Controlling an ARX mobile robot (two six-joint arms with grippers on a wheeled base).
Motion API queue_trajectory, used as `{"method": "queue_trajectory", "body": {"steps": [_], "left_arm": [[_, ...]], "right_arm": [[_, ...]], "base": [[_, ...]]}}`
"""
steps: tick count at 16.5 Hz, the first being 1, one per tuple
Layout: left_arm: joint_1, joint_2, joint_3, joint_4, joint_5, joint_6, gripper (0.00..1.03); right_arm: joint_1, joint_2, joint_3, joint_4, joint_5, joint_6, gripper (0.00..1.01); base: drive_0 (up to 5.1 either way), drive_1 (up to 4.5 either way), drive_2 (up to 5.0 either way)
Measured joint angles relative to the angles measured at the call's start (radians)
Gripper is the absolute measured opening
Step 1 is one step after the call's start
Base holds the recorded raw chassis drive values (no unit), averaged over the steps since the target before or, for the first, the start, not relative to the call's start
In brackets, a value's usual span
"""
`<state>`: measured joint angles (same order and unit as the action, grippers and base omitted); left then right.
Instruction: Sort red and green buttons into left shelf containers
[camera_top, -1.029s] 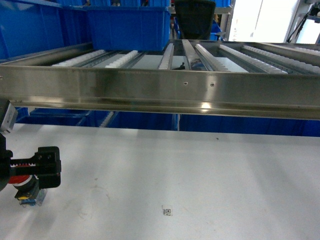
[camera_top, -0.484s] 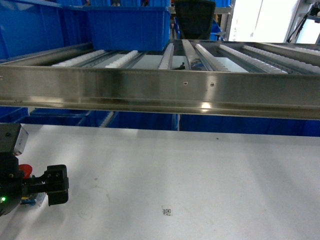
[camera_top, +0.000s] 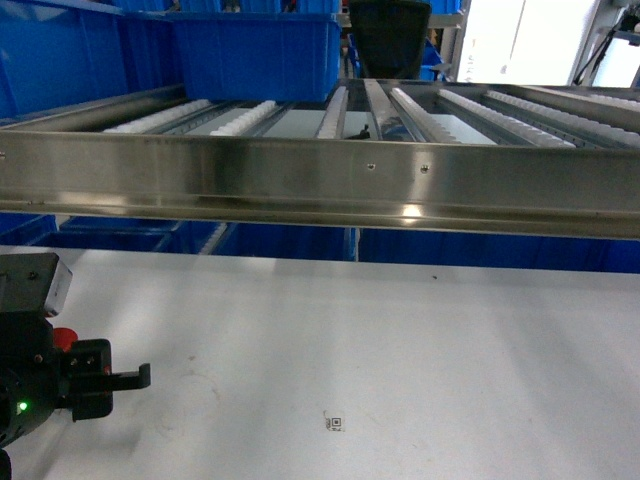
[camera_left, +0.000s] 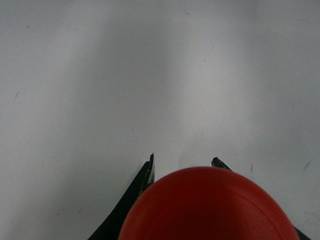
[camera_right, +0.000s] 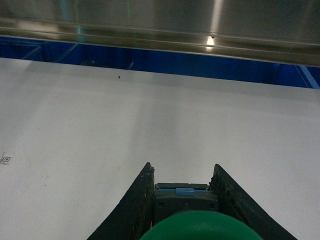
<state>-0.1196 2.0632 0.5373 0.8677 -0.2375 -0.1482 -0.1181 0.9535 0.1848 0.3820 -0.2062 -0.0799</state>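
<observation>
Left gripper (camera_top: 128, 377) low at the near left edge of the white table (camera_top: 400, 350), red button (camera_left: 210, 207) clamped between its black fingers (camera_left: 145, 175), red cap filling the bottom of the left wrist view. Only a sliver of red beside the arm from the head camera. Right gripper (camera_right: 182, 175) closed on the green button (camera_right: 200, 225), dark block base wedged between both fingers, above bare tabletop, steel shelf rail (camera_right: 160, 30) ahead. Out of the head view, that one. Blue tubs (camera_top: 250, 55) up on the roller shelf, back left.
</observation>
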Motion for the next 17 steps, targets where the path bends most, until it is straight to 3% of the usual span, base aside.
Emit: {"method": "queue_trajectory", "body": {"steps": [2, 4, 7, 9, 11, 13, 15, 17], "left_arm": [[-0.003, -0.021, -0.028, 0.010, -0.001, 0.011, 0.27], [0.039, -0.134, -0.124, 0.040, 0.048, 0.053, 0.27], [0.162, -0.486, -0.241, -0.152, 0.192, 0.087, 0.27], [0.222, -0.735, -0.247, -0.286, 0.287, 0.110, 0.27], [0.261, -0.957, -0.249, -0.416, 0.323, 0.126, 0.27], [0.225, -1.134, -0.259, -0.532, 0.312, 0.146, 0.27], [0.140, -1.225, -0.251, -0.518, 0.359, 0.188, 0.27], [0.147, -1.221, -0.245, -0.523, 0.348, 0.205, 0.26]], "right_arm": [[0.000, 0.000, 0.000, 0.000, 0.000, 0.000, 0.29], [0.000, 0.000, 0.000, 0.000, 0.000, 0.000, 0.29], [0.000, 0.000, 0.000, 0.000, 0.000, 0.000, 0.29], [0.000, 0.000, 0.000, 0.000, 0.000, 0.000, 0.29], [0.000, 0.000, 0.000, 0.000, 0.000, 0.000, 0.29], [0.000, 0.000, 0.000, 0.000, 0.000, 0.000, 0.29], [0.000, 0.000, 0.000, 0.000, 0.000, 0.000, 0.29], [-0.001, 0.000, 0.000, 0.000, 0.002, 0.000, 0.29]], "base": [[0.0, 0.00, 0.0], [0.0, 0.00, 0.0], [0.0, 0.00, 0.0], [0.0, 0.00, 0.0], [0.0, 0.00, 0.0], [0.0, 0.00, 0.0], [0.0, 0.00, 0.0], [-4.9, 2.59, 2.6]]}}
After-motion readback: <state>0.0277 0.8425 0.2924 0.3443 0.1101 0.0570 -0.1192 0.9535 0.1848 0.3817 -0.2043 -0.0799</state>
